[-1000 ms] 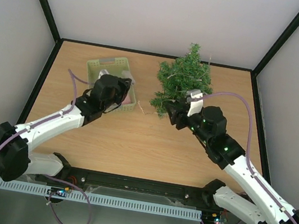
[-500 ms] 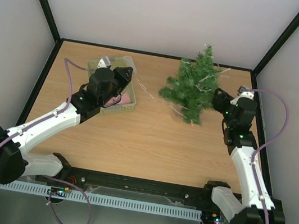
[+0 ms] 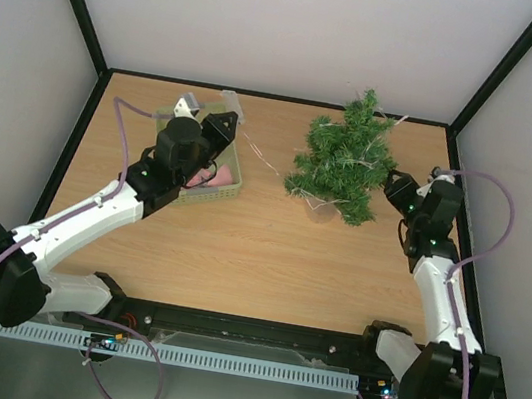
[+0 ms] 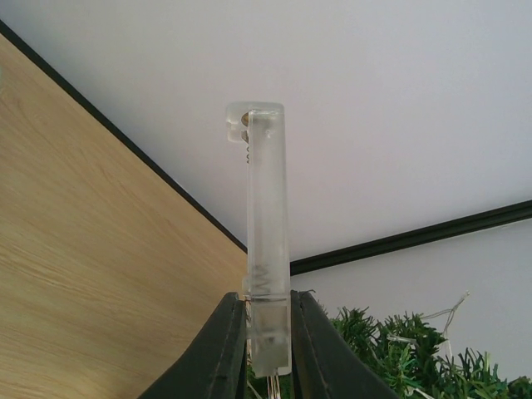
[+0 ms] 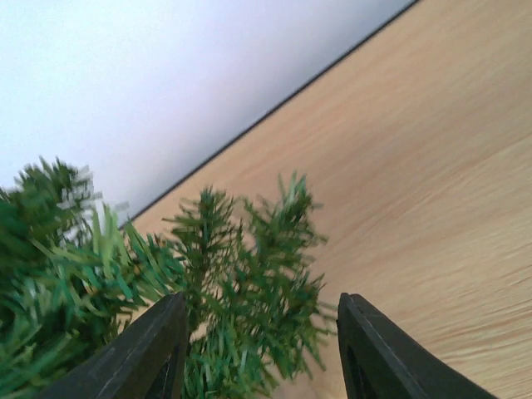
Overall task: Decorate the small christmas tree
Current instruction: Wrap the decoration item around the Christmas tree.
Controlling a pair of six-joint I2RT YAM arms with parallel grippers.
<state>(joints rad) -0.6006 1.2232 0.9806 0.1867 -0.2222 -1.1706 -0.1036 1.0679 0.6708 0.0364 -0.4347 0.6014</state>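
Note:
The small christmas tree (image 3: pixel 341 164) stands upright at the back right of the table, with a thin light wire (image 3: pixel 264 162) trailing from it to the left. My right gripper (image 3: pixel 392 190) sits against the tree's right side. It is open, and a lower branch (image 5: pixel 249 291) lies between its fingers (image 5: pixel 154 349) without being pinched. My left gripper (image 3: pixel 225 115) is raised over the back of the pale green basket (image 3: pixel 230 190). It is shut on a clear plastic battery case (image 4: pixel 268 233) that points up, and the tree (image 4: pixel 407 353) shows behind it.
A pink item (image 3: pixel 205 176) lies in the basket. The enclosure's white walls and black frame edge (image 3: pixel 262 94) close in the back and sides. The right arm runs along the table's right edge (image 3: pixel 460 251).
The tree went from leaning to upright and shifted right. The right arm swung out to the tree's right side and its jaws narrowed. The left gripper rose toward the back with the case.

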